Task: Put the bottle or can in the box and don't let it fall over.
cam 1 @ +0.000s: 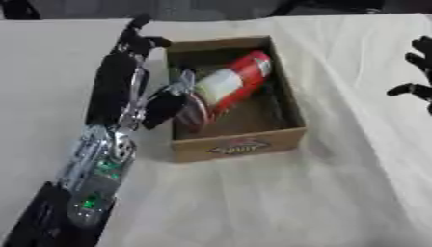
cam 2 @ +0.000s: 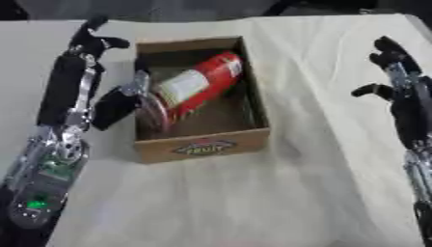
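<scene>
While tilted in the box (cam 1: 239,144), the can (cam 1: 229,86) touches the open left robot hand (cam 1: 135,58).

can (cam 1: 228,87) base: hidden behind left hand (cam 1: 160,108) | box (cam 2: 202,147) label: blurred, unreadable

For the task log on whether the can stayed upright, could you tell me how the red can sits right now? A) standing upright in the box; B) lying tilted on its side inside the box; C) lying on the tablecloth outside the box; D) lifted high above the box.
B: the red can lies slanted across the inside of the cardboard box, its lower end by the left hand at the box's left wall.
</scene>
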### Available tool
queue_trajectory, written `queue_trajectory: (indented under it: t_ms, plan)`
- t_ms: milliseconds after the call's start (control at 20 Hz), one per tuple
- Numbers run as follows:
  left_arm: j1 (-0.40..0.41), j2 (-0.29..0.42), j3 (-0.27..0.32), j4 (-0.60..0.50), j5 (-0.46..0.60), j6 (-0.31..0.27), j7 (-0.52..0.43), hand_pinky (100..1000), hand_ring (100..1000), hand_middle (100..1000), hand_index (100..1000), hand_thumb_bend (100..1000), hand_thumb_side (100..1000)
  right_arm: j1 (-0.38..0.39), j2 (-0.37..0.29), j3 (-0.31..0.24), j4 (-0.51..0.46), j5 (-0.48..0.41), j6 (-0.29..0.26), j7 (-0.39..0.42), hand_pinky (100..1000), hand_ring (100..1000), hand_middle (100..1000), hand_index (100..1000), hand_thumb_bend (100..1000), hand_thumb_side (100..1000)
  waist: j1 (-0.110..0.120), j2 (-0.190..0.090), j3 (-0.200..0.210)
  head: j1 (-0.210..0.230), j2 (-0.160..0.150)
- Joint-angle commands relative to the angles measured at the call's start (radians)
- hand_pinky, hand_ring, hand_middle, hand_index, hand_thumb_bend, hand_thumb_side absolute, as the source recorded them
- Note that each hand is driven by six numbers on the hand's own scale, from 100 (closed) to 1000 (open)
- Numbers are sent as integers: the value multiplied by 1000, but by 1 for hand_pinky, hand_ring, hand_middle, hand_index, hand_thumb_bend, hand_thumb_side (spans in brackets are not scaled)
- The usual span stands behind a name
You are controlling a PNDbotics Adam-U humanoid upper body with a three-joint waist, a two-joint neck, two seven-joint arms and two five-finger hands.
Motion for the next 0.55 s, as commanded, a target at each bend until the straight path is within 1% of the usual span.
queue_trajectory:
  t_ms: [50,200,300,400,550]
  plan:
    - [36,103,76,-123,88,23,43,544,799,978,745,100,747,-3,-28,-15,-21,5,-4,-6,569,1000,1000,973,100,934,-11,-31,5,-15,1]
    - [128,207,146,-188,201,59,74,533,792,990,749,100,747,0,-28,-19,-19,6,-7,-10,570,1000,1000,972,100,930,-21,-28,17,-26,-4]
    - [195,264,191,-209,264,83,106,535,793,998,754,100,747,1,-29,-21,-18,6,-10,-14,570,1000,1000,972,100,923,-29,-29,24,-30,-6]
    - [258,300,232,-212,309,99,138,533,801,1000,766,100,743,1,-29,-21,-17,5,-13,-16,571,1000,1000,971,100,912,-37,-31,31,-32,-7]
    - [330,333,280,-197,363,91,185,548,827,1000,791,100,741,0,-31,-20,-13,2,-20,-20,572,1000,1000,972,100,887,-49,-37,36,-31,-4]
